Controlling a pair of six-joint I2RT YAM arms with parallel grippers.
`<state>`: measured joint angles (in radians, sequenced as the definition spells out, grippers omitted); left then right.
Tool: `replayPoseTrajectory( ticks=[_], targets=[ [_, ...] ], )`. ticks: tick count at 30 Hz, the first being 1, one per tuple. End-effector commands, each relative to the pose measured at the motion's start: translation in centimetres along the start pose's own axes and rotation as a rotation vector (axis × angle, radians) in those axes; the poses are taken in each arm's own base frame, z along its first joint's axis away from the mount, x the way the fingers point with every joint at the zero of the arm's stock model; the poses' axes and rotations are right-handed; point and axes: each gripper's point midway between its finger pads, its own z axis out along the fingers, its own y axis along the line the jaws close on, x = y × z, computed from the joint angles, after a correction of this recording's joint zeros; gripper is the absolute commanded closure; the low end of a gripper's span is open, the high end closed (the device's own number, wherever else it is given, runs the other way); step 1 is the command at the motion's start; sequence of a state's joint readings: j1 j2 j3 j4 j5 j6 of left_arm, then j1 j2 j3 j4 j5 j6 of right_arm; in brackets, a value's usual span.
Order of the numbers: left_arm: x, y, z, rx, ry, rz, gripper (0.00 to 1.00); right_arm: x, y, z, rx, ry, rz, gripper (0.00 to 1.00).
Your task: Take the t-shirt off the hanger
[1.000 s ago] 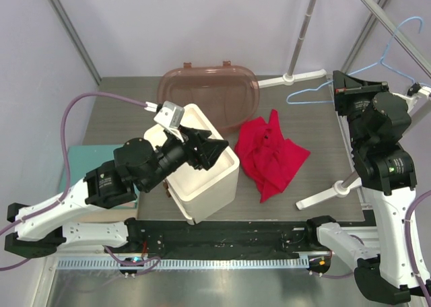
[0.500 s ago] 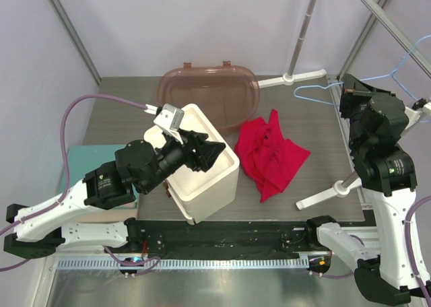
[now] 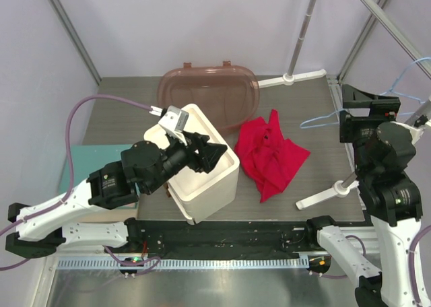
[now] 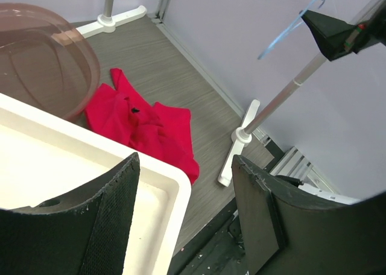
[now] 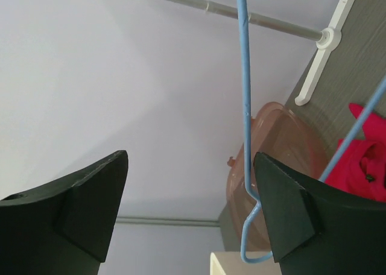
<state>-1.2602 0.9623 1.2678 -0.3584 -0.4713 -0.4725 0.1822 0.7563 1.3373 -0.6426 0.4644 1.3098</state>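
Right gripper (image 5: 190,160) jaws now apart — hanger (image 5: 244,106) released.

One t-shirt (image 3: 273,155), red. One hanger (image 5: 244,76), blue wire. One white box (image 3: 212,186). One brown see-through tub (image 3: 209,95). One teal mat (image 3: 77,162). Two white footed poles (image 3: 326,196). Two arms, so two claws: left claw (image 4: 186,160), right claw (image 5: 190,157). One table (image 3: 135,115).
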Motion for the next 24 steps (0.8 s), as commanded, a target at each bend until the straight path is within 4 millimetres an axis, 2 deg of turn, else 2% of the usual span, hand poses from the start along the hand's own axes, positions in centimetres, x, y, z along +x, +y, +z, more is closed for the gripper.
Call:
replayPoseTrajectory(
  ticks=[1, 5, 6, 8, 9, 10, 13, 18, 20, 24],
  targets=[
    [0.3, 0.7, -0.1, -0.025, -0.002, -0.003, 0.36, 0.2, 0.8, -3.1, -0.074, 0.094, -0.188, 0.06],
    [1.5, 1.7, -0.4, -0.063, 0.023, -0.011, 0.35, 0.7, -0.5, -6.1, -0.102, 0.206, -0.453, 0.04],
    [2.1, 1.9, -0.5, -0.066, 0.044, -0.011, 0.34, 0.7, -1.2, -6.7, -0.119, 0.228, -0.578, 0.04],
    [2.4, 1.9, -0.8, -0.061, 0.055, -0.028, 0.32, 2.2, -2.5, -7.8, -0.158, 0.329, -0.682, 0.04],
    [2.8, 2.2, -1.1, -0.064, 0.061, -0.033, 0.31, 2.3, -2.9, -8.5, -0.196, 0.349, -0.742, 0.03],
    [3.0, 2.3, -1.3, -0.068, 0.064, -0.047, 0.3, 3.6, -3.1, -9.3, -0.245, 0.425, -0.767, 0.03],
    [3.3, 3.2, -2.1, -0.079, 0.049, -0.075, 0.28, 5.4, -4.9, -9.4, -0.239, 0.538, -0.819, 0.03],
    [2.4, 4.2, -3.3, -0.1, 0.004, -0.096, 0.25, 6.9, -3.4, -9.5, -0.295, 0.623, -0.807, 0.03],
    [2.3, 4.3, -3.6, -0.103, 0.007, -0.091, 0.26, 8.6, -2.8, -9.5, -0.333, 0.713, -0.766, 0.04],
    [2.6, 4.5, -3.9, -0.105, 0.016, -0.093, 0.26, 10.3, -3.3, -8.9, -0.331, 0.804, -0.759, 0.04]
  ],
)
